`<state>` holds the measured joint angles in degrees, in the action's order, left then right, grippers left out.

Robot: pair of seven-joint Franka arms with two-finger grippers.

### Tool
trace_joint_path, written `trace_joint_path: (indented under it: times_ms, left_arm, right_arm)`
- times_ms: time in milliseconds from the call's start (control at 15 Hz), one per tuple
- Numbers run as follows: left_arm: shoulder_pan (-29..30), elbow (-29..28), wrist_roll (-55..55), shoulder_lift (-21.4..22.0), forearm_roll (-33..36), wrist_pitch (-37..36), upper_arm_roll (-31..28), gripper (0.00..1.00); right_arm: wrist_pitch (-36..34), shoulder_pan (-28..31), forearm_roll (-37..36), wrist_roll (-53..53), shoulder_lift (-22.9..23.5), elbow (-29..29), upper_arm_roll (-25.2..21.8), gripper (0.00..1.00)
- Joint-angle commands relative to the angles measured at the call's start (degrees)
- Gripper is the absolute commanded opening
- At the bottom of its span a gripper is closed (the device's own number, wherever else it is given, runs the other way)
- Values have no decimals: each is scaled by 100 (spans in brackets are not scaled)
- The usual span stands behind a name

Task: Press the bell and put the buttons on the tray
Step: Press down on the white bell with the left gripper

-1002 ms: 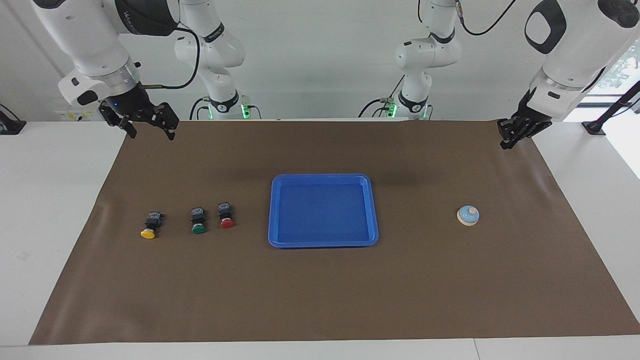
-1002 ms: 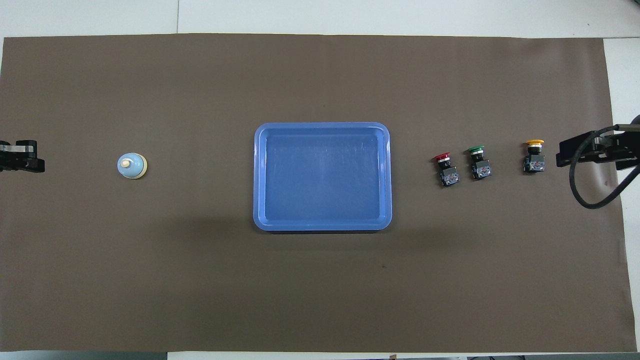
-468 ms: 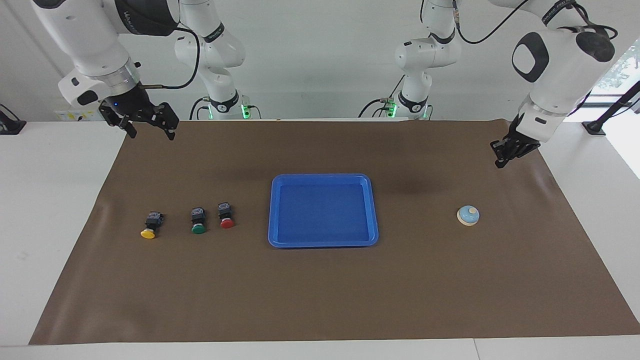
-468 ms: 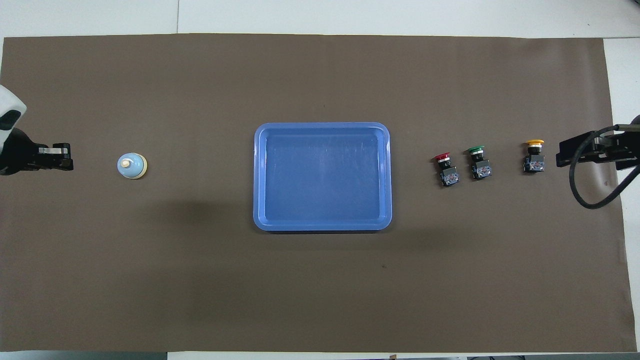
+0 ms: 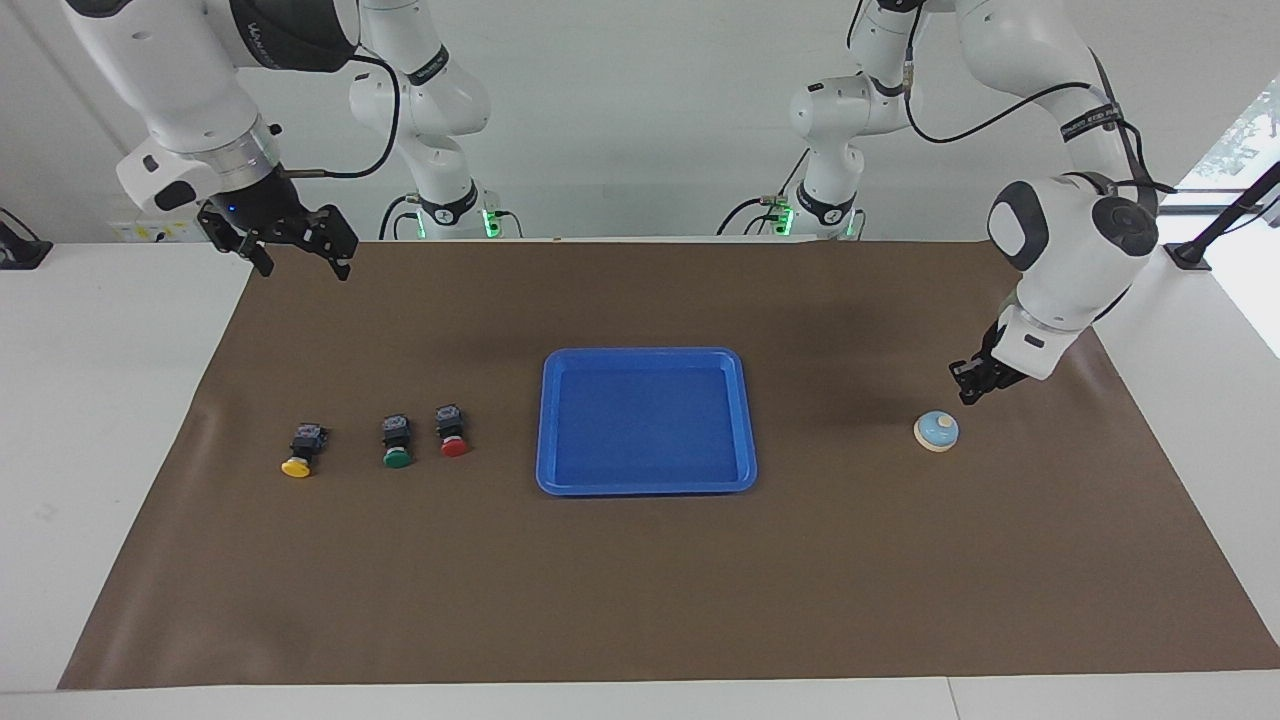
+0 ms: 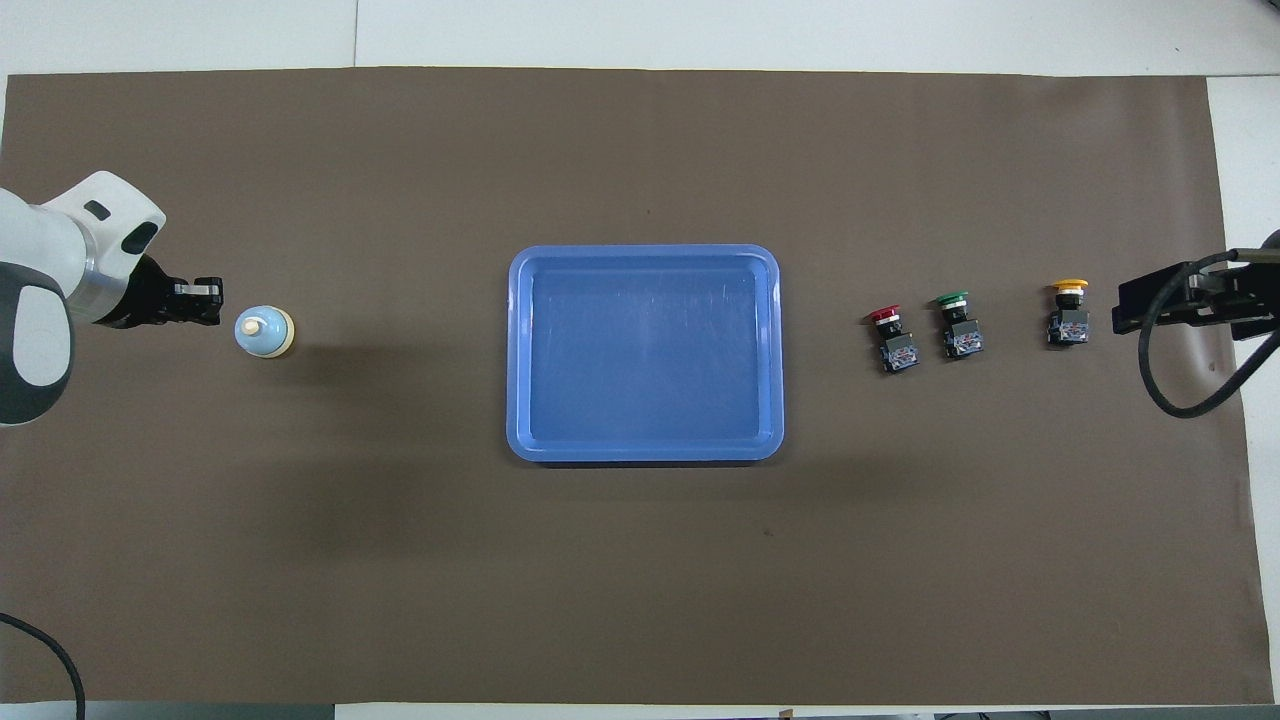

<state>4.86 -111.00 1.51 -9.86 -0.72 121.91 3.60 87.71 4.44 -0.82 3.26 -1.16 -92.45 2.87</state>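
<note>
The light-blue bell [image 5: 937, 431] [image 6: 264, 331] stands on the brown mat toward the left arm's end of the table. My left gripper [image 5: 968, 392] [image 6: 212, 303] is shut and hangs just beside the bell, a little above the mat, not touching it. The bright-blue tray [image 5: 742, 420] [image 6: 520, 350] lies empty mid-table. Three buttons rest in a row toward the right arm's end: red [image 5: 452, 432] [image 6: 890, 340], green [image 5: 396, 442] [image 6: 958, 325] and yellow [image 5: 302, 451] [image 6: 1068, 314]. My right gripper [image 5: 300, 255] [image 6: 1125, 305] waits open, high over the mat's end near the yellow button.
A brown mat [image 5: 640, 580] covers most of the white table. Black cables [image 6: 1175, 385] trail from the right arm. The bases [image 5: 450, 200] of my two arms stand at the robots' edge of the table.
The left arm has swung down and out over the mat, bringing its shut gripper from the mat's end to just beside the bell. The right arm has not moved.
</note>
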Motion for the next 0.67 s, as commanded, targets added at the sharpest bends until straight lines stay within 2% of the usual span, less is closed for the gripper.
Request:
trace_joint_path:
  times_ms: [0, 267, 601]
  left_arm:
    - [-2, -62, 42, -77, 99, 228, -8, 0]
    - [15, -474, -11, -43, 99, 500, -8, 0]
    - [-20, -572, -2, -122, 99, 720, -8, 0]
  right_arm:
    - [-26, 75, 82, -115, -139, -142, 38, 100]
    - [-26, 75, 82, -115, -139, -151, 38, 100]
    - [-25, 75, 82, -115, -139, -142, 38, 100]
